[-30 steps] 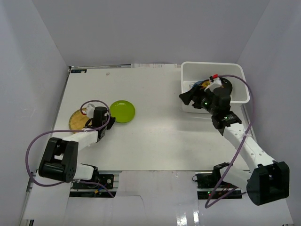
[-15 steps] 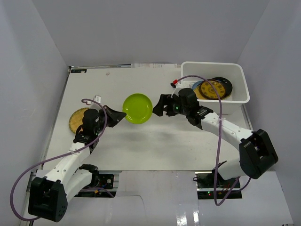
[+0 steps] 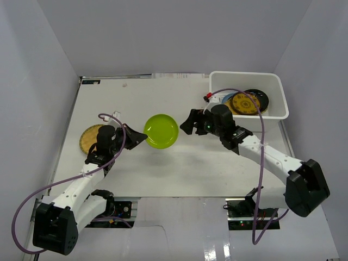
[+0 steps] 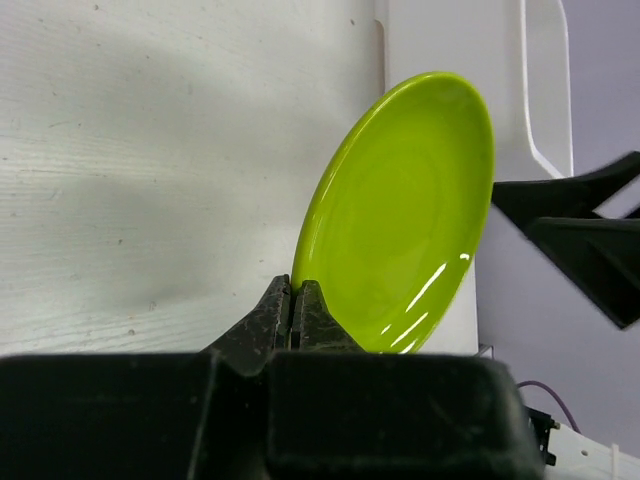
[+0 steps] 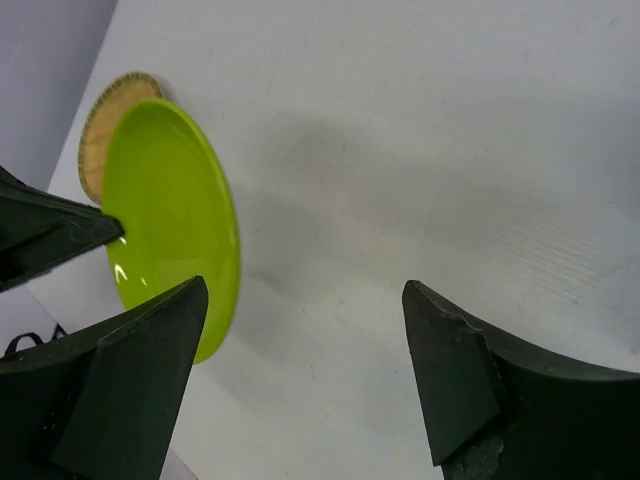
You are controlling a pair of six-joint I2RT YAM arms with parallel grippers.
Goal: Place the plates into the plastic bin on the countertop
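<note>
My left gripper (image 3: 140, 136) is shut on the rim of the lime green plate (image 3: 161, 131) and holds it above the middle of the countertop (image 3: 179, 163); the plate shows tilted in the left wrist view (image 4: 400, 215). My right gripper (image 3: 188, 121) is open just right of the plate, not touching it; the plate sits at the left in the right wrist view (image 5: 170, 220). The woven bamboo plate (image 3: 90, 137) lies at the left. The white plastic bin (image 3: 247, 80) at the back right holds a black plate (image 3: 261, 98), a yellow patterned plate (image 3: 243, 103) and a light blue plate (image 3: 227, 100).
Pale grey walls close in the countertop on three sides. Purple cables loop from both arms. The bamboo plate (image 5: 108, 120) shows behind the green plate in the right wrist view.
My left gripper has lifted the green plate off the table and carried it right. My right gripper has left the bin, swung left toward the plate, then eased slightly right.
</note>
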